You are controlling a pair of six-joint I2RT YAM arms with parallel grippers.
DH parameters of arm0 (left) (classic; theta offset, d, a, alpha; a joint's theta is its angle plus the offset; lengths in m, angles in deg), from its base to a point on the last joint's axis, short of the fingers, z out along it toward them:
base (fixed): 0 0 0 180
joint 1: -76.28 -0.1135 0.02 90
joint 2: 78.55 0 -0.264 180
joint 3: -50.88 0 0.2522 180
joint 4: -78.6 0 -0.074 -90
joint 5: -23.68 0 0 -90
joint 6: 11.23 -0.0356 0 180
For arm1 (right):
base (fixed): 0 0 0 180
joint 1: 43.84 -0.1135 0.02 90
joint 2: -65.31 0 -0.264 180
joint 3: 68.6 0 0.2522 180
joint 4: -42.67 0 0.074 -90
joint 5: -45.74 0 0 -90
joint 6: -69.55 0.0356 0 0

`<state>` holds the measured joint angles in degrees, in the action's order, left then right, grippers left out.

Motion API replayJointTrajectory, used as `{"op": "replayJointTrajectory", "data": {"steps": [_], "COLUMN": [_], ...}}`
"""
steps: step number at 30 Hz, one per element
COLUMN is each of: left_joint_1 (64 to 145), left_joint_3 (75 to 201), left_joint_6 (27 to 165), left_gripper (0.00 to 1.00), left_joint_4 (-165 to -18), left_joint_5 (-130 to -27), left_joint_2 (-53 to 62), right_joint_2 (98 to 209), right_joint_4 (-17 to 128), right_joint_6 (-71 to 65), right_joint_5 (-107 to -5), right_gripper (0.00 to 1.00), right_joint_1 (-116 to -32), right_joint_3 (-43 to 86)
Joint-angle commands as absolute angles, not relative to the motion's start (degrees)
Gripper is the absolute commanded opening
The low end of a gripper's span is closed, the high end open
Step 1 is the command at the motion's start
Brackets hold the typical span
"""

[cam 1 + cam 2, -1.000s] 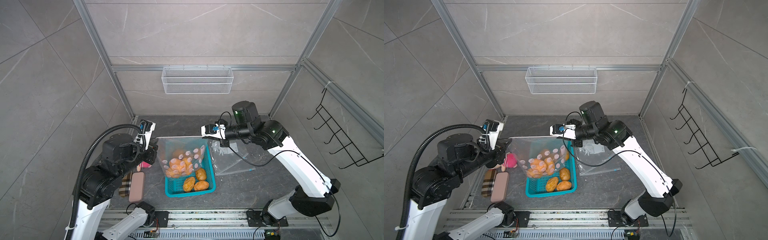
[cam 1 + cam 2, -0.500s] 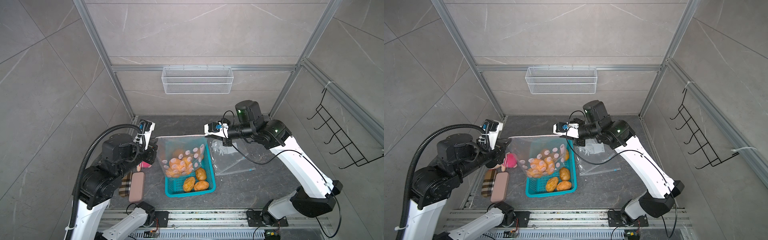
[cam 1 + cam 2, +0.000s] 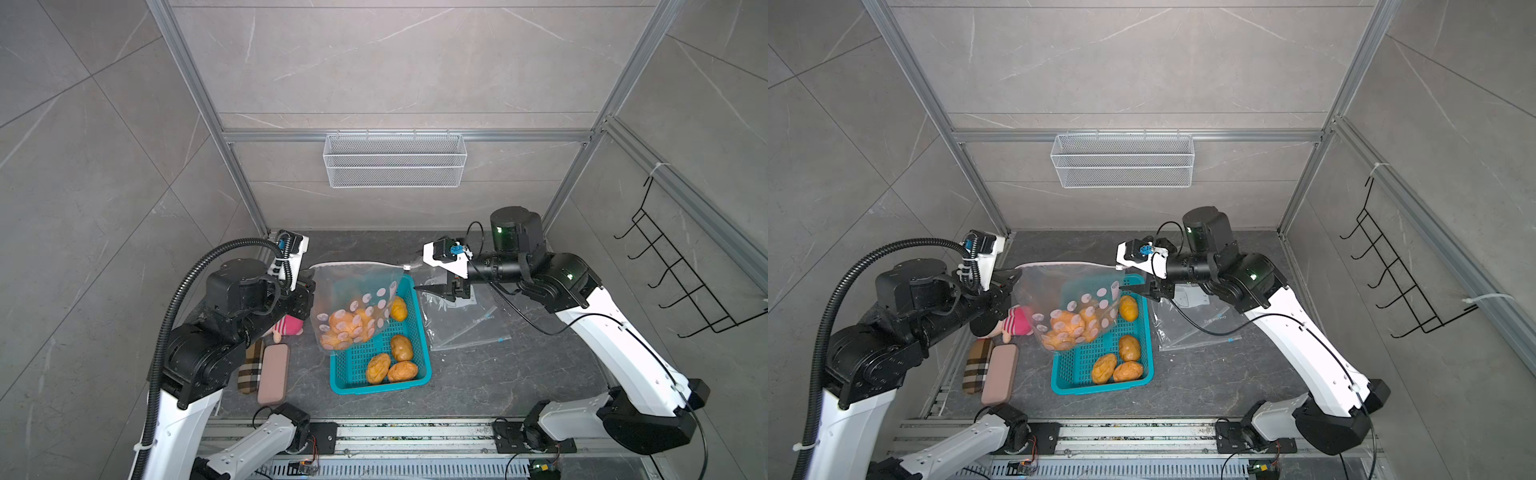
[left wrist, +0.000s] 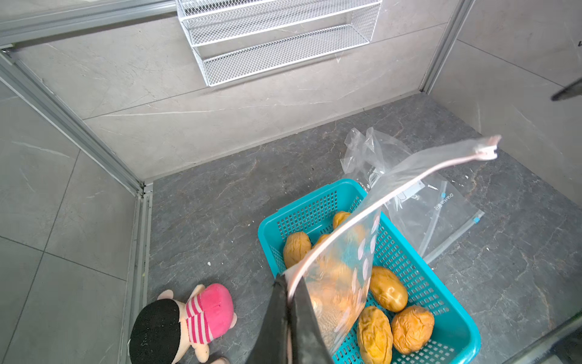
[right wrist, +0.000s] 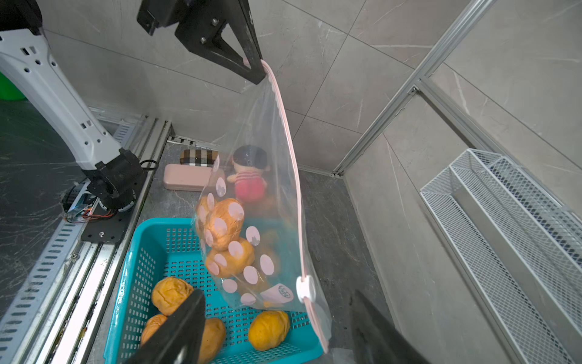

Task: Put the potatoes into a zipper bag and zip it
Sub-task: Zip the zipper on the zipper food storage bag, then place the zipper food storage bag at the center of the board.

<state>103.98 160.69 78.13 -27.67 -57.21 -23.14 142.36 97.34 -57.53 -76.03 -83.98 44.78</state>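
Potatoes [image 3: 348, 325] are split between two places. A cluster lies at the bottom of the zipper bag [image 3: 353, 286], which hangs over the rear left part of the basket [image 3: 376, 387]. Six loose potatoes [image 3: 401, 347] lie in the basket itself, near the middle of the bench [image 3: 498, 374] toward its front edge.

My left pincer [image 4: 287, 293] is clamped tight on one top corner of the bag, so the load hangs from that pinch and the bag slants. My right pincer [image 3: 1133, 287] stands wide apart with nothing in it. It is just beside the other top corner, where the white slider [image 5: 305, 288] sits on the pink zip strip [image 5: 288, 141].

I judge the bag bottom-heavy and floppy. It is thin, clear, slick film printed with pale ovals, likely to swing and to slip out of a weak grip. The zip strip looks the stiffest part, so I would take hold there or on the slider, never on bare film.

The potatoes look firm, oval and wrinkled, orange-yellow. I expect them to roll, so I would grip each across its narrow middle. The basket is rigid teal plastic with a grid of holes. A second clear bag [image 3: 461, 320] lies crumpled on the bench, right of the basket.
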Motion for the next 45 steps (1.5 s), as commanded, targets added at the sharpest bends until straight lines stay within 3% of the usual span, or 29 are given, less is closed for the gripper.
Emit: {"op": "replayJointTrajectory", "data": {"steps": [1,9,18,23,26,35,39,45], "left_joint_1": [103.8,103.0,84.4,78.7,78.6,80.4,82.1,86.7], "left_joint_3": [165.4,173.7,185.8,185.9,178.7,141.4,132.7,130.1], "left_joint_6": [79.9,74.6,73.2,73.6,73.3,84.5,91.4,94.3], "left_gripper": [0.0,0.0,0.0,0.0,0.0,0.0,0.0,0.0], "left_joint_4": [-31.8,-37.2,-39.7,-46.2,-53.0,-73.7,-80.7,-78.7], "left_joint_5": [-49.9,-28.9,-32.7,-34.0,-37.6,-64.2,-71.9,-77.5], "left_joint_2": [-21.0,-9.8,4.7,9.4,8.8,3.0,2.0,3.7], "right_joint_2": [137.8,131.2,129.6,129.7,129.6,129.5,130.4,130.4], "right_joint_4": [87.3,78.1,74.3,73.2,73.3,71.5,72.4,70.0], "right_joint_6": [-50.0,-44.5,-40.0,-37.7,-37.2,-36.0,-36.9,-34.6], "right_joint_5": [-74.7,-80.7,-80.3,-81.4,-81.5,-82.1,-82.1,-80.5], "right_gripper": [0.72,0.72,0.71,0.69,0.69,0.69,0.69,0.69], "right_joint_1": [-83.7,-83.7,-83.7,-83.8,-83.8,-83.9,-83.8,-83.8], "right_joint_3": [38.5,24.8,16.2,13.5,12.9,11.6,11.8,9.8]}}
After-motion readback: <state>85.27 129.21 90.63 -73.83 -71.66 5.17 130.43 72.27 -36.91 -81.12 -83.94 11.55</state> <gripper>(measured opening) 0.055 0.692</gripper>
